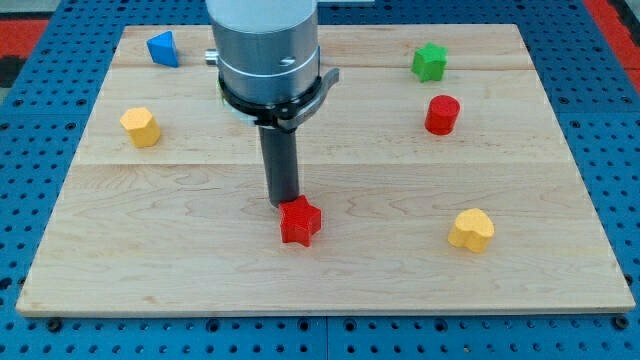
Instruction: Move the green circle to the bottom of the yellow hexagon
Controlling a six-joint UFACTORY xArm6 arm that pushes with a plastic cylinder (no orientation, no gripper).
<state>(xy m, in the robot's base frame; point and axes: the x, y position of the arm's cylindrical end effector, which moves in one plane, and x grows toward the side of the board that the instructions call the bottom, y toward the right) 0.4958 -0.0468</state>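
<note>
The yellow hexagon [141, 126] lies at the view's left on the wooden board [180, 260]. Only a sliver of the green circle shows, at the left edge of the grey arm body; the other green block I see is a green star [429, 62] at the view's top right. My tip [283, 204] is near the board's middle, far to the right of and below the yellow hexagon. It stands just above and left of a red star [300, 221], touching or almost touching it. The wide grey arm body [265, 45] hides part of the board's top middle.
A blue triangular block [162, 48] lies at the top left. A red cylinder [442, 114] lies below the green star. A yellow heart [471, 230] lies at the lower right. A blue pegboard [610, 120] surrounds the board.
</note>
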